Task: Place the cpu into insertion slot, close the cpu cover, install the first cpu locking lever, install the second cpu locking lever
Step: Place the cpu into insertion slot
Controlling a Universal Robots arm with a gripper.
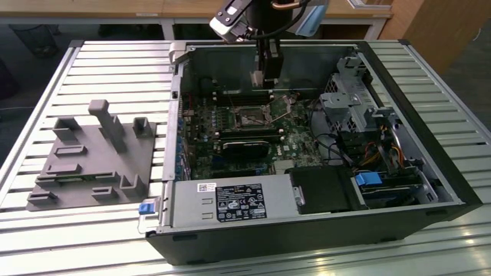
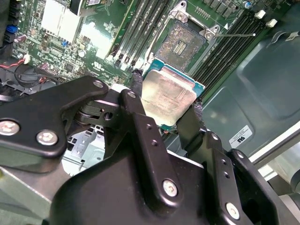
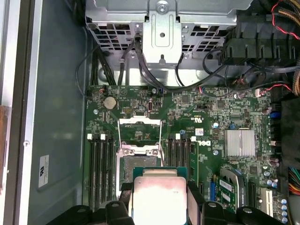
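Note:
My gripper (image 2: 166,101) is shut on the cpu (image 2: 168,93), a flat square chip with a silvery top and a green edge, pinched by two opposite sides. It hangs above the green motherboard, a short way off the insertion slot (image 2: 184,41), whose dull pin grid lies bare. In the first wrist view the cpu (image 3: 159,194) covers the near edge of the insertion slot (image 3: 136,161), and the cpu cover (image 3: 139,123) stands flipped open beyond it. A thin locking lever (image 2: 239,33) sticks out beside the socket. In the exterior view the gripper (image 1: 265,85) hangs inside the open case over the slot (image 1: 249,119).
Long black memory slots (image 3: 101,168) flank the socket on both sides. A black heatsink block (image 1: 244,146) sits on the board in front of the socket. A metal drive cage (image 1: 349,98) and cables fill the exterior view's right. A grey fixture (image 1: 96,158) lies outside the case.

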